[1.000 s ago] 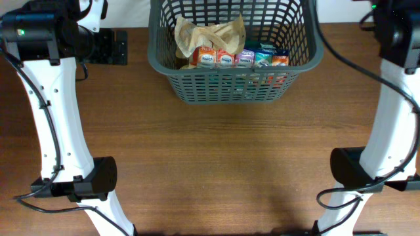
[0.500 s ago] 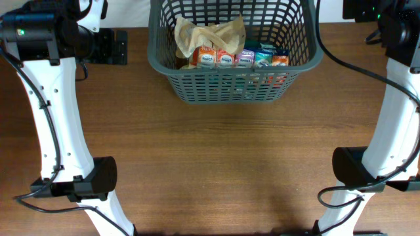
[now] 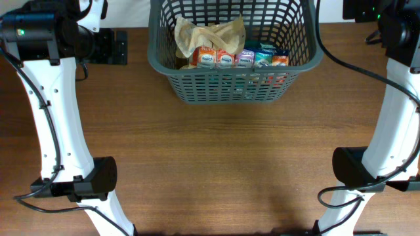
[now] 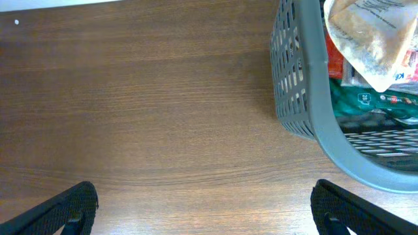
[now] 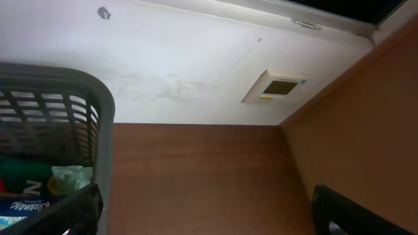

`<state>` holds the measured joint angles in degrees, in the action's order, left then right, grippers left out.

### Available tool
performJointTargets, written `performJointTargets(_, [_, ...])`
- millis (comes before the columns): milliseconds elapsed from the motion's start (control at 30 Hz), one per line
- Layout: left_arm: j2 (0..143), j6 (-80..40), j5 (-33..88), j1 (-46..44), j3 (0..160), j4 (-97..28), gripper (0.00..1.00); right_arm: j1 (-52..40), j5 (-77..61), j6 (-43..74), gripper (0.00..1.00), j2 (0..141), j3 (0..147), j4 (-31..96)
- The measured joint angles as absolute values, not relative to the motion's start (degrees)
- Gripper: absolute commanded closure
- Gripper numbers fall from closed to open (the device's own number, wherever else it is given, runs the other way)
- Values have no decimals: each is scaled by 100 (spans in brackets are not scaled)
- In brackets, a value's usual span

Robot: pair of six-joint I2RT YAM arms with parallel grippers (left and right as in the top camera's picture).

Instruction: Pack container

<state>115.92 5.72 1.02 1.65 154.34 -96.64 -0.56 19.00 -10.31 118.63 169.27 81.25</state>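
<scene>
The container [image 3: 230, 90], a dark grey lattice basket, stands at the back middle of the table. It holds a crumpled tan bag [image 3: 210, 34] and a row of small packets [image 3: 239, 59]. My left gripper [image 3: 118, 47] is left of it, open and empty over bare wood; in the left wrist view [image 4: 206, 209] the container [image 4: 297, 78] with the tan bag [image 4: 372, 32] lies to the right. My right gripper [image 5: 209, 212] is open and empty, right of the container [image 5: 98, 114]; a green packet [image 5: 26, 173] shows inside. In the overhead view it is mostly cut off at the top right.
The arm bases stand at the front left [image 3: 85, 180] and front right [image 3: 354, 167]. A white wall with a small plate [image 5: 277, 86] rises behind the table's back edge.
The right arm shifted slightly at the top right corner a second ago and has held still since. The left arm and the container have not moved.
</scene>
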Motion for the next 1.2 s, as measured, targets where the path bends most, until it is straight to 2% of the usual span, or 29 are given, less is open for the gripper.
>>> performJointTargets(400, [11592, 572, 102, 165, 15434, -9664, 1, -56, 1894, -1031, 1, 11675, 16907, 8145])
performJointTargets(633, [11592, 572, 102, 165, 15434, -9664, 1, -45, 1879, -1048, 1, 10309, 16232, 8088])
performJointTargets(833, [11592, 572, 102, 163, 15434, -9664, 1, 3, 1872, -1061, 1, 8318, 14252, 7741])
performJointTargets(1200, [11592, 569, 99, 165, 15434, -9668, 1, 3, 659, -1050, 1, 4545, 8873, 4895])
